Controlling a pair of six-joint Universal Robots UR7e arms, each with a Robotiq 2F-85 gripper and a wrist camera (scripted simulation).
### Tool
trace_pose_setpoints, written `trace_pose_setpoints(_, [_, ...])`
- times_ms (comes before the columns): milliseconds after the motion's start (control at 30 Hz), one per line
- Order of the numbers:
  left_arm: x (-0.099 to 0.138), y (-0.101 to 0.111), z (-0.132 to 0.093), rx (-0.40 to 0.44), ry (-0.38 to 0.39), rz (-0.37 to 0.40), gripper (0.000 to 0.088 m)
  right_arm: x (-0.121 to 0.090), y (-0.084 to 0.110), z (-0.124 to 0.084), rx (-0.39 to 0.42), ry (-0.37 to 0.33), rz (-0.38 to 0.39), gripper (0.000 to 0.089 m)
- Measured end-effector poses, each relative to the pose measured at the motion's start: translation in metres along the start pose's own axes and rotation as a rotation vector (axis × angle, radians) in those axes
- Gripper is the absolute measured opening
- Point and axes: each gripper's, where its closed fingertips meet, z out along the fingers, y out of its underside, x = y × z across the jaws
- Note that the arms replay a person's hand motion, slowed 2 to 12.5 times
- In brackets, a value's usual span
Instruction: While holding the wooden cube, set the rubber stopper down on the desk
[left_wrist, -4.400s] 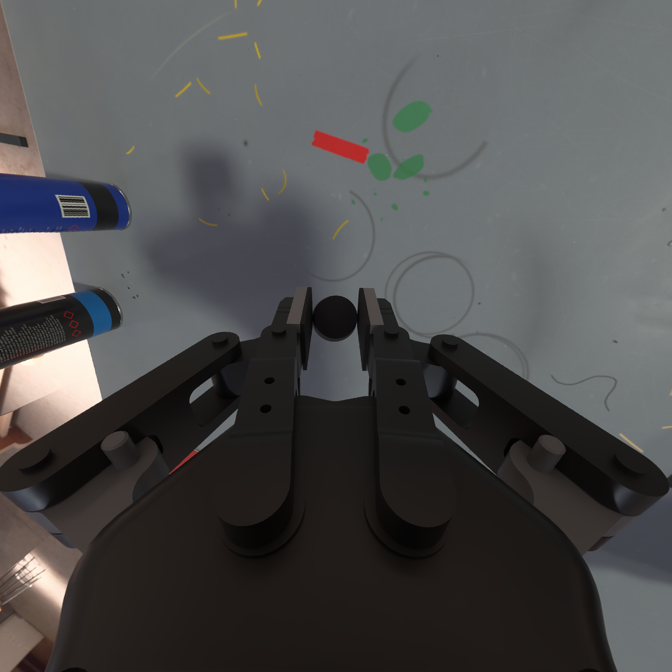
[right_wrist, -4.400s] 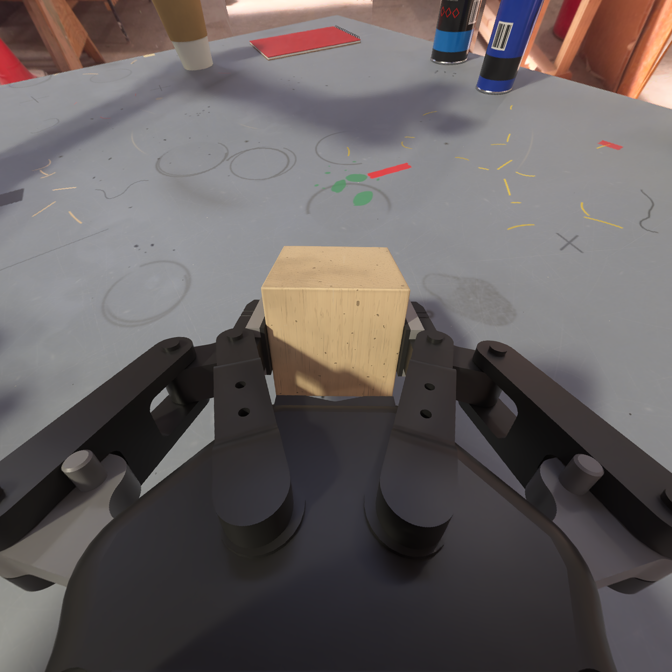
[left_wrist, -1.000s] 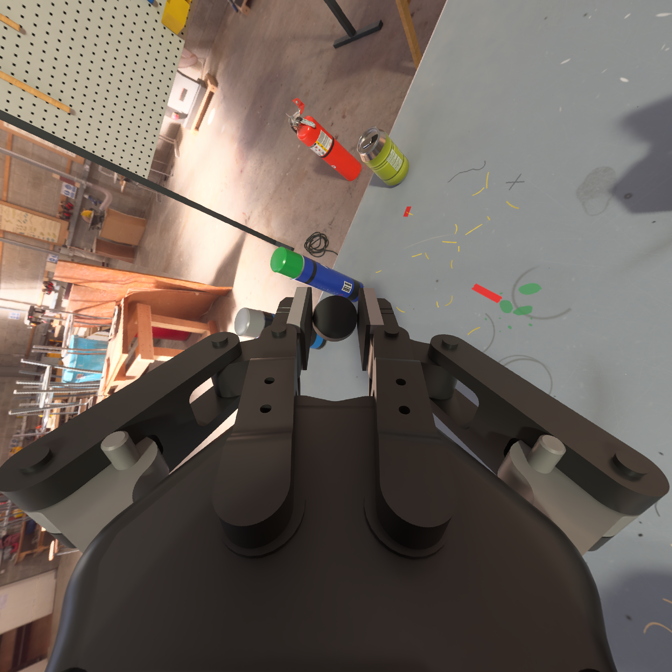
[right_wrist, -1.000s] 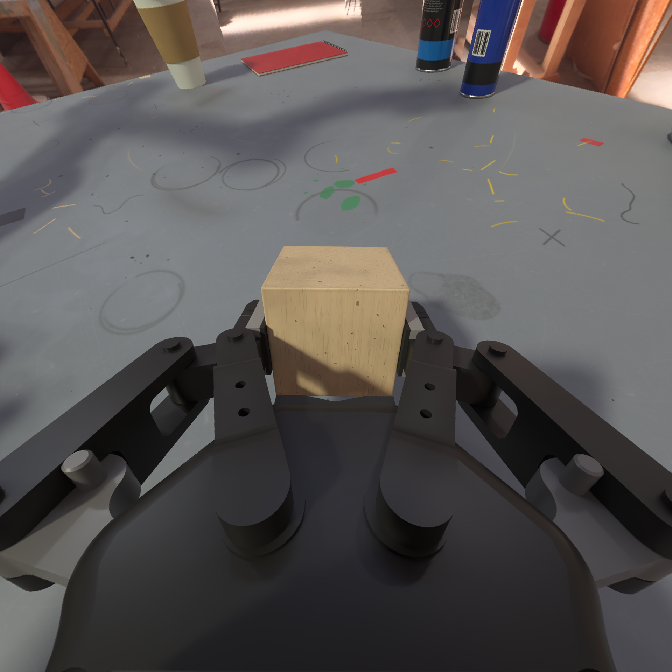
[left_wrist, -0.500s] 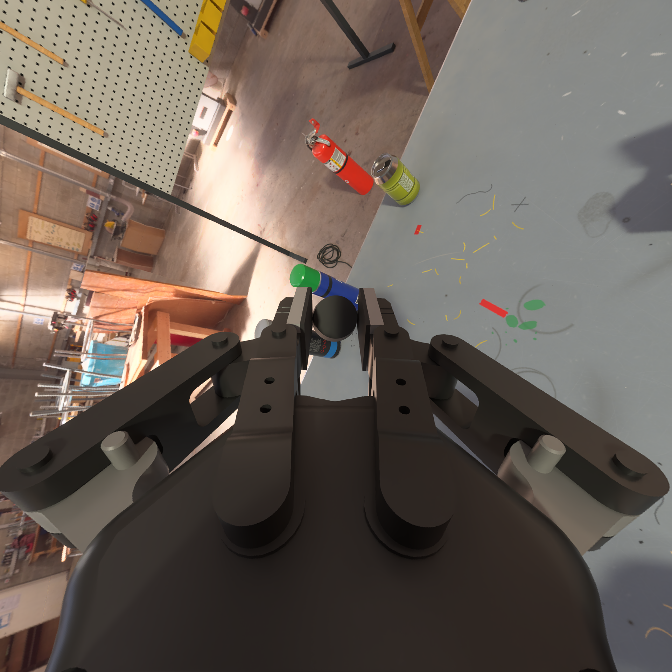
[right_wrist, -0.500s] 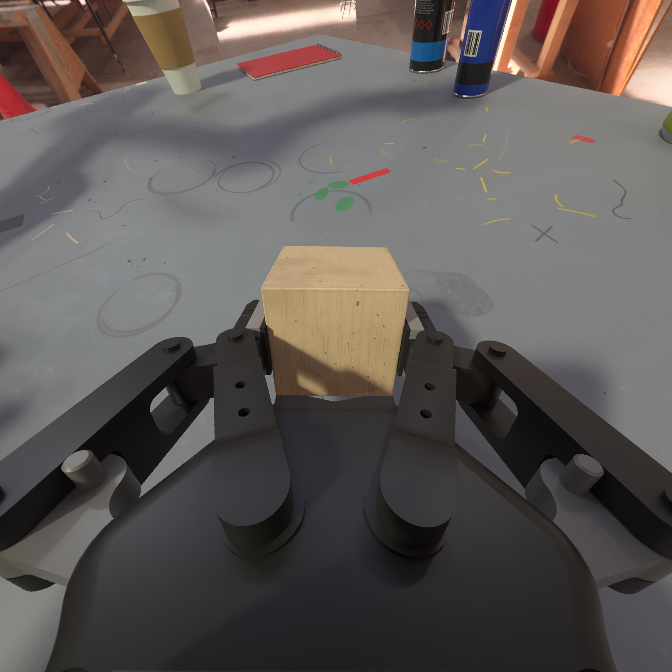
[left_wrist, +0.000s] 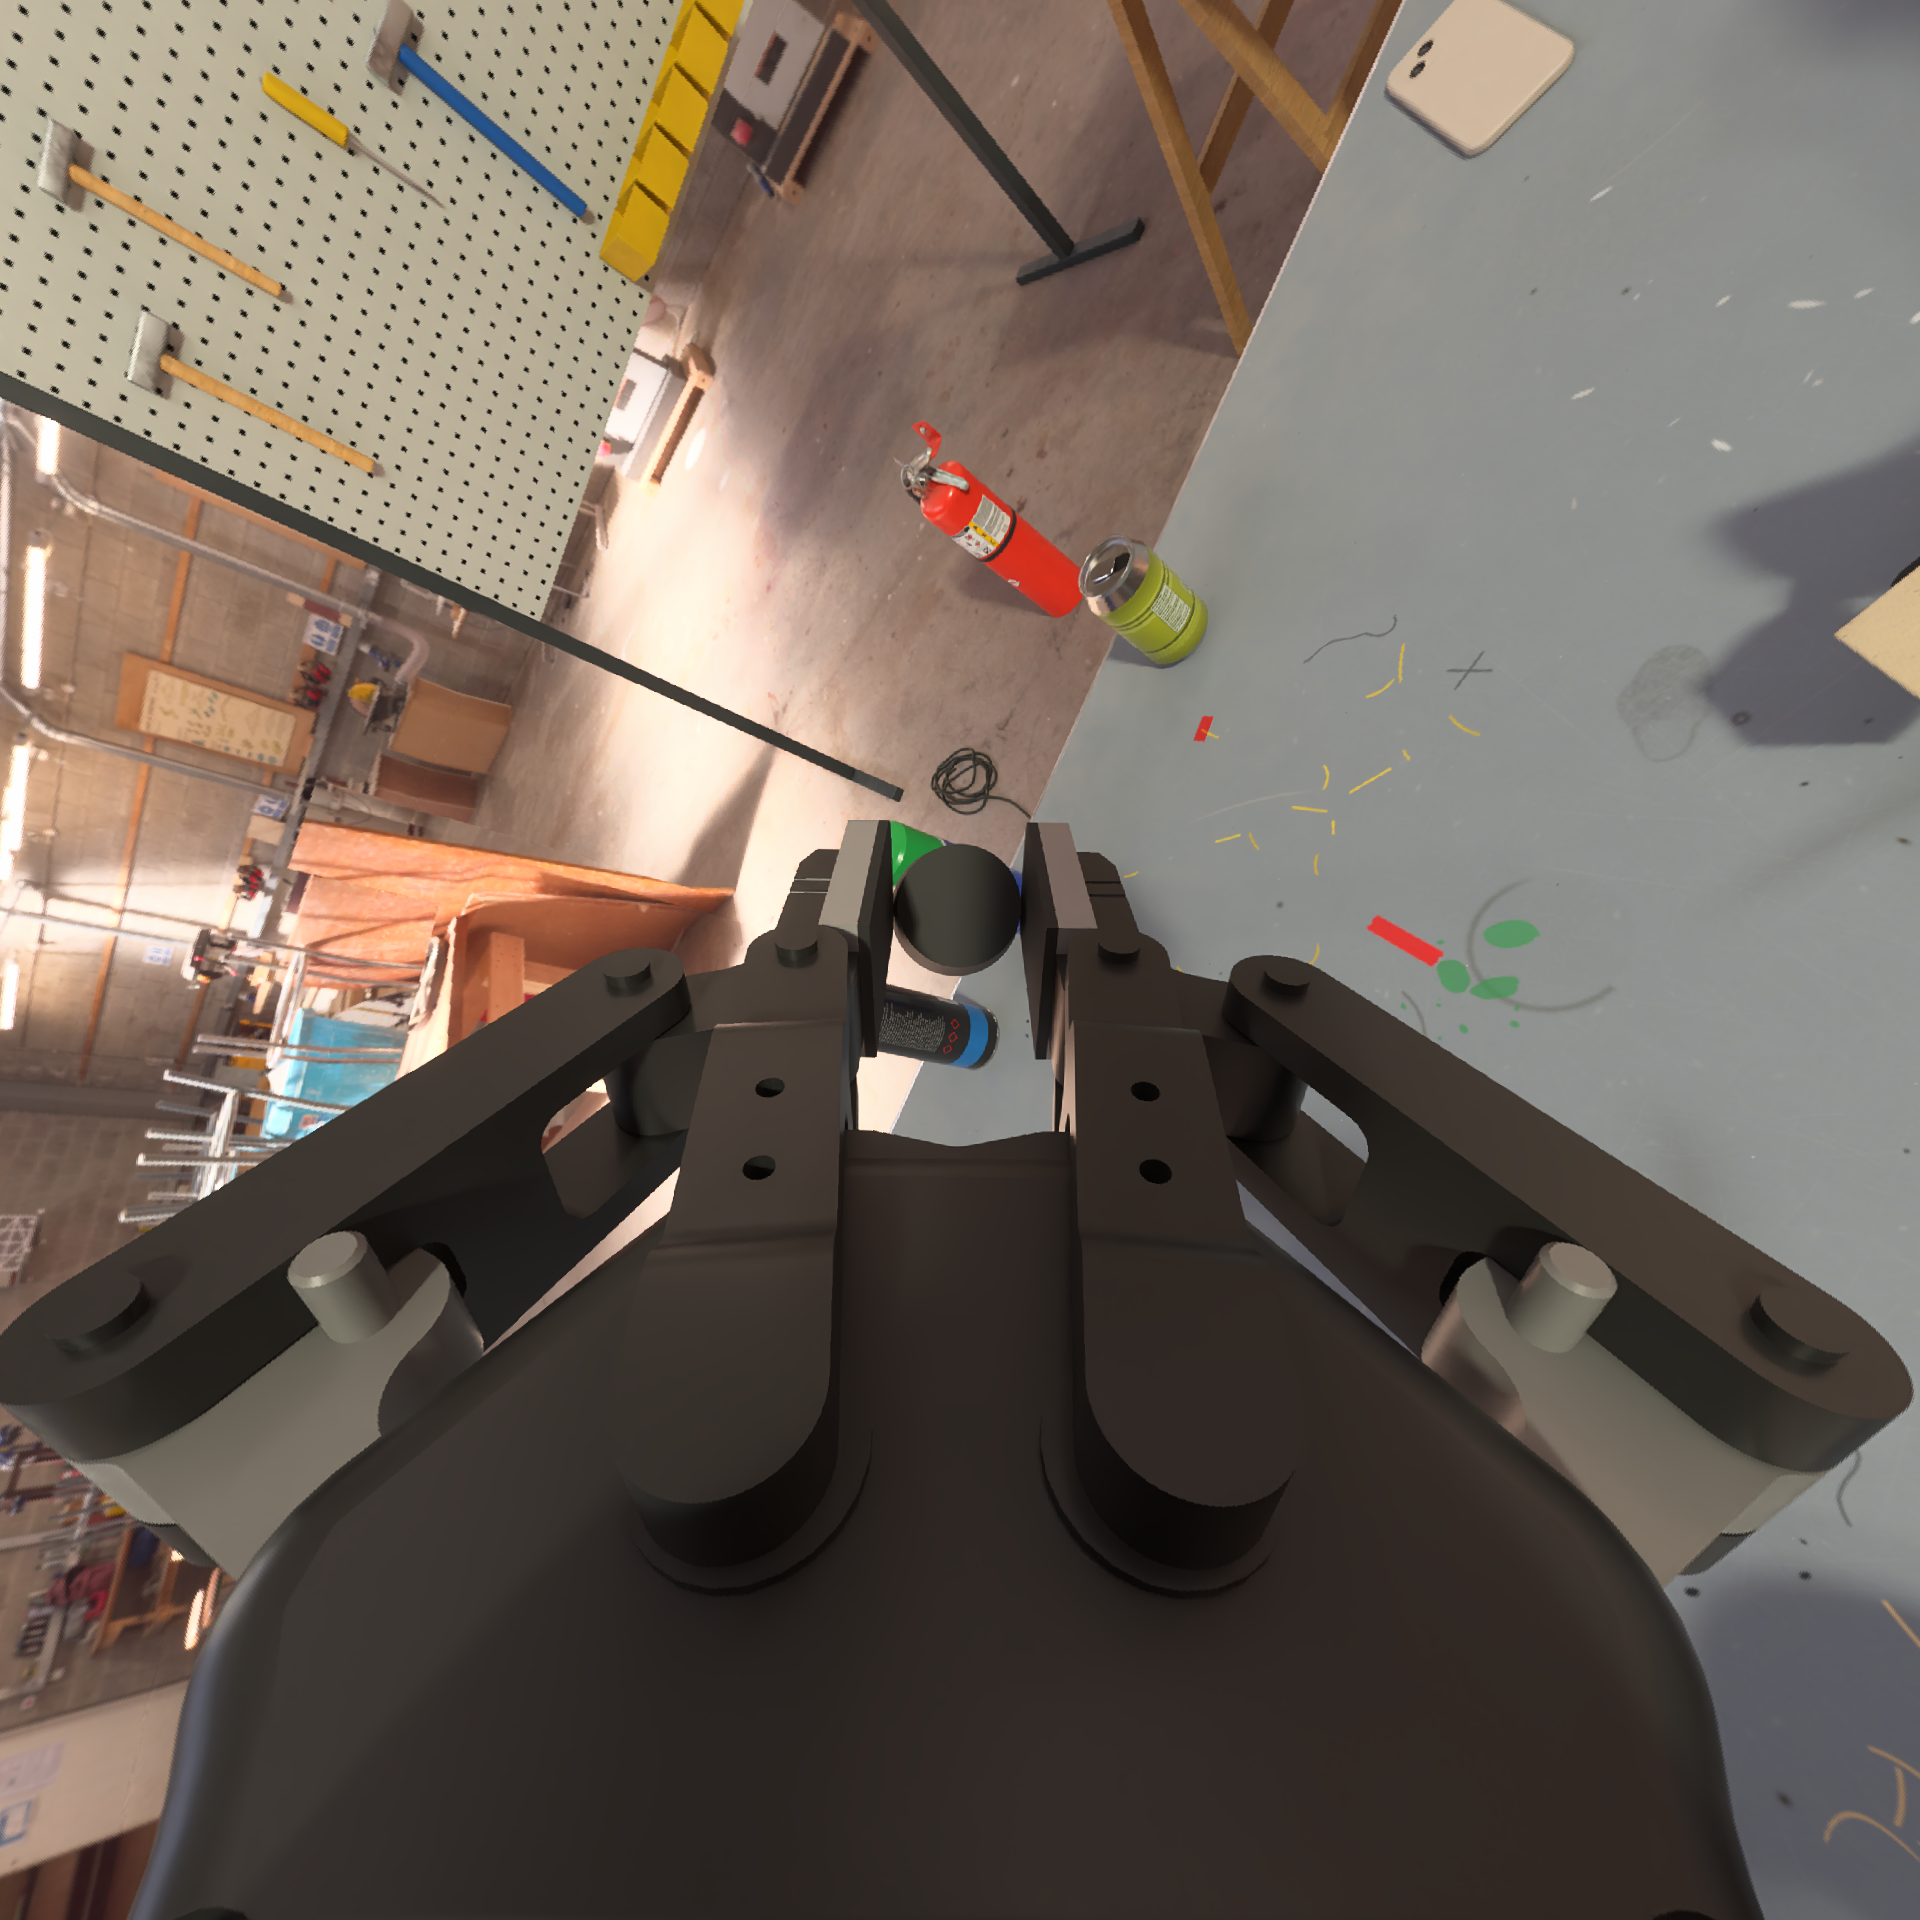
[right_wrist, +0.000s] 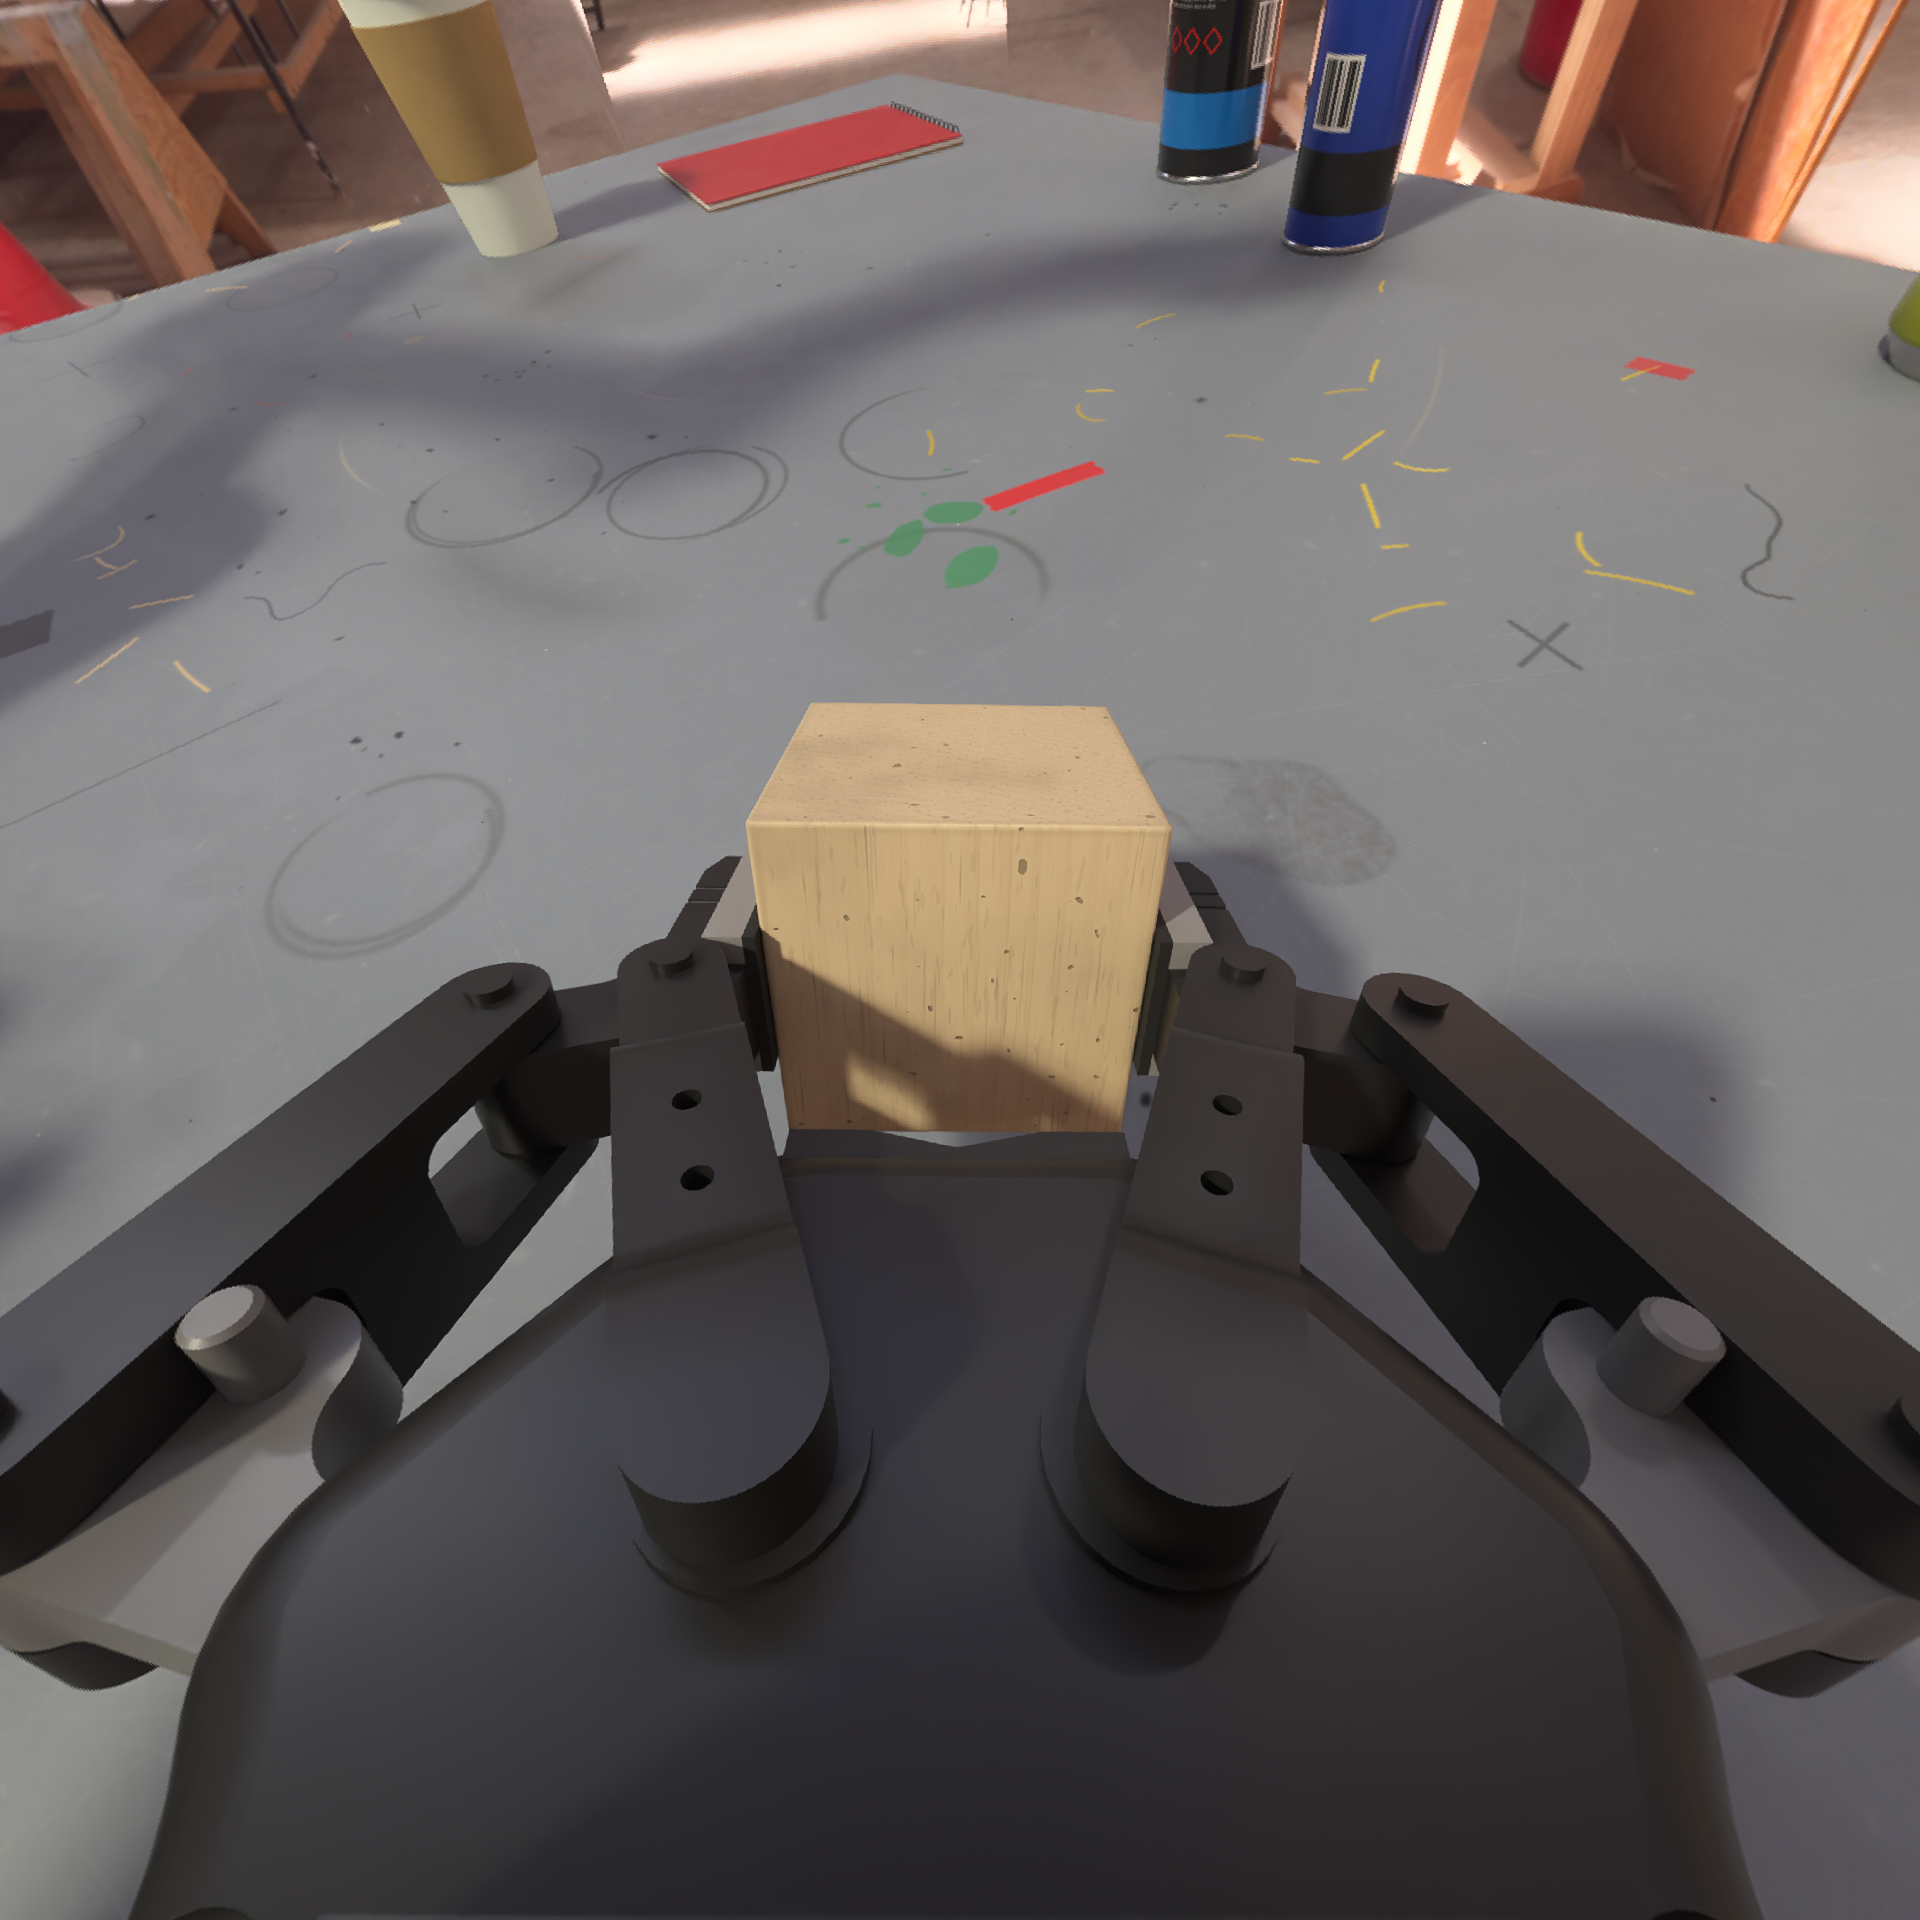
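My left gripper (left_wrist: 956, 883) is shut on the black rubber stopper (left_wrist: 956, 906), held high above the grey desk (left_wrist: 1558, 468) near its edge, with the workshop floor behind it. My right gripper (right_wrist: 956, 914) is shut on the pale wooden cube (right_wrist: 956, 935) and holds it a little above the desk (right_wrist: 623, 727). A corner of the cube (left_wrist: 1886, 644) shows at the right edge of the left wrist view.
Two spray cans (right_wrist: 1340, 125) (right_wrist: 1210, 94), a red notebook (right_wrist: 810, 156) and a paper cup (right_wrist: 468, 125) stand at the desk's far side. A green can (left_wrist: 1148, 603) and a phone (left_wrist: 1481, 68) are near the desk edge. A fire extinguisher (left_wrist: 987, 530) stands on the floor.
My left gripper has risen and tilted away from the desk with the stopper, so floor and pegboard wall fill more of its view. The right gripper has drifted slightly, cube still held.
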Motion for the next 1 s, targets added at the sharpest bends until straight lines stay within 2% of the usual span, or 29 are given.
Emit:
trace_pose_setpoints(433, [0.007, -0.042, -0.025, 0.052, 0.026, 0.011, 0.0227, 0.001, 0.003, -0.001, -0.020, -0.011, 0.010, 0.0509])
trace_pose_setpoints(733, [0.027, -0.075, -0.042, 0.142, 0.117, -0.004, 0.0227, 0.004, 0.006, -0.003, -0.039, -0.017, 0.018, 0.0509])
trace_pose_setpoints(1000, [0.044, -0.096, -0.053, 0.189, 0.174, -0.014, 0.0227, 0.005, 0.009, -0.004, -0.056, -0.027, 0.027, 0.0509])
